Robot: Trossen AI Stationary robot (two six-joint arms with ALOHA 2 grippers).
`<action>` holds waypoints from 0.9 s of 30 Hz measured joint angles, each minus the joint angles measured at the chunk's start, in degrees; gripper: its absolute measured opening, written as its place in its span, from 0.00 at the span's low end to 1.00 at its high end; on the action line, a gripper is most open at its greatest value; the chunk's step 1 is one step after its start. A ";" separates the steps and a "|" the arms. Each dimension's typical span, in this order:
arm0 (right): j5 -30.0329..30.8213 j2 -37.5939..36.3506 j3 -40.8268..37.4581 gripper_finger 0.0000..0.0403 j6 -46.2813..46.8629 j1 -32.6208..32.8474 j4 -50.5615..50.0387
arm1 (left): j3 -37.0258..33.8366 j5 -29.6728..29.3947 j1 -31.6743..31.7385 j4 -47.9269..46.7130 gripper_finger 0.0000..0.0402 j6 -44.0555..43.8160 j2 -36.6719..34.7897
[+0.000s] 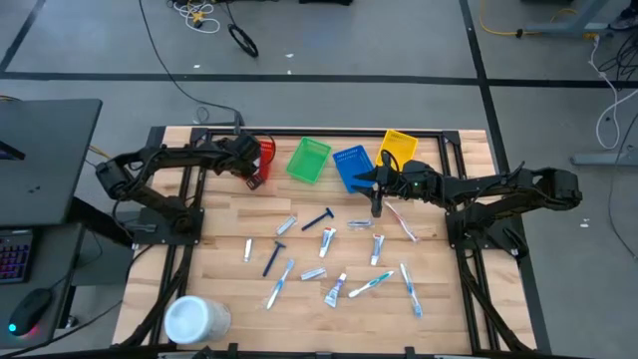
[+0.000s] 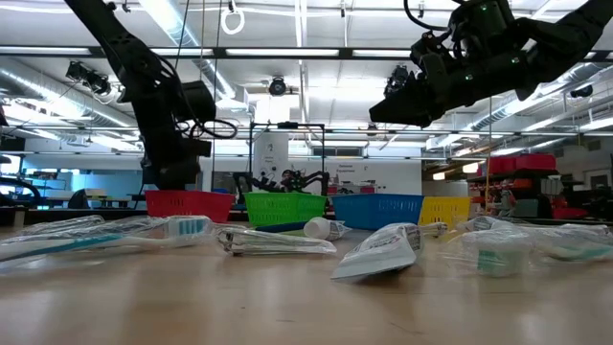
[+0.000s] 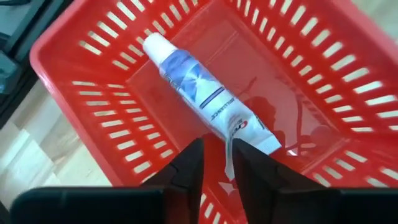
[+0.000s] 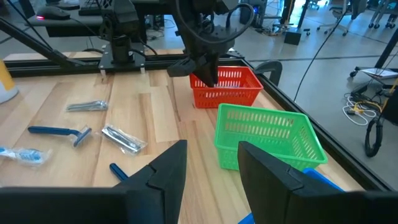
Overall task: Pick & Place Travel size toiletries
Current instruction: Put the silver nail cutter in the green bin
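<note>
While poised over the red basket [image 3: 81, 118] at the far left of the worktop [image 1: 229, 284], left hand [image 3: 214, 158] part open, fingers [image 3: 186, 168] apart with nothing between them, a white-and-blue tube [image 3: 205, 93] lying loose on the basket floor just ahead of the fingertips. Long axis of that tube running diagonally across the basket floor, cap end away from the hand, flat crimped end nearest it, so released rather than held by the look of things. Out on the open worktop, many more small toiletries: tubes, wrapped toothbrushes and razors, among them a dark blue razor [image 1: 318, 220] and a second razor [image 1: 273, 257], both slanted across the boards, handles angled toward the near left. Right hand [image 1: 378, 204] hanging above the middle of the worktop in front of the blue basket [image 1: 351, 165], fingers partly apart and empty. Next pick likely not turning on reach: scattered pieces well apart from the left hand, just beside and below the right hand, yet left arm judged the next to pick.
</note>
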 joint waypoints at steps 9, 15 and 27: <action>0.00 0.00 0.00 0.38 0.00 0.00 -0.02 | 0.02 1.15 -4.18 -1.51 0.25 -3.43 -11.28; 0.00 0.00 0.00 0.38 0.02 0.00 -0.02 | 0.02 8.82 -8.99 -7.18 0.25 -16.87 -21.17; 0.00 0.00 0.00 0.38 0.01 0.00 -0.02 | 0.02 8.21 -26.16 -12.04 0.25 -29.68 -24.28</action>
